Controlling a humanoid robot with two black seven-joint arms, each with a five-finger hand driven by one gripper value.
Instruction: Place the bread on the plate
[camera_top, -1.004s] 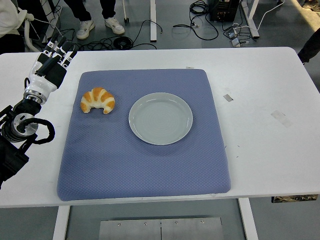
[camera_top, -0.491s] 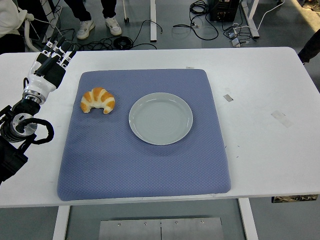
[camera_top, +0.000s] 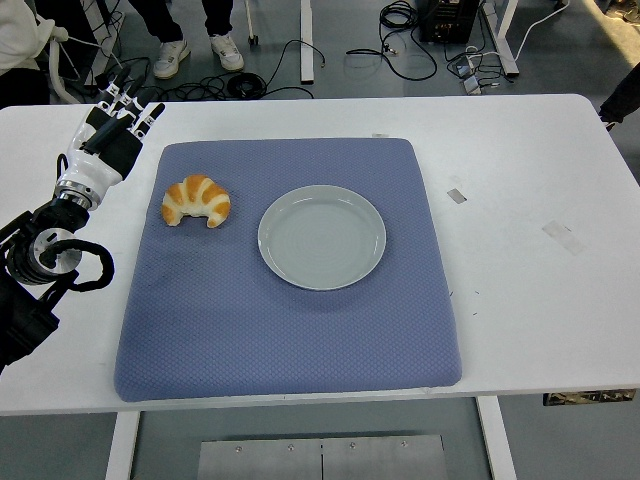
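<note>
- Head view, nearest part: the white surface shows its near edge along the bottom, with a metal frame and legs visible below it.
- A blue-grey mat covers the middle of the surface; its near edge lies close to the surface's near edge, and the near half of the mat is bare.
- At the left edge, the black left arm comes in low over the surface, with loops of black cable at its wrist joint.
- Further in, a pale round plate sits on the mat, a little right of the mat's middle, with nothing on it.
- The bread, a golden croissant, lies on the mat left of the plate, apart from it and near the mat's left edge, its curved back facing the far side.
- Two small pale patches, perhaps tape, lie on the bare surface right of the mat; what they are is hard to tell.
- The left robot hand hangs over the bare surface just left of the mat's far left corner, beyond and left of the bread and not touching it; its fingers point toward the far side, straight and slightly spread, holding nothing.
- The right arm does not show.
- Beyond the far edge, black cables run across a grey floor, and a person's legs and white shoes stand at the top left.
</note>
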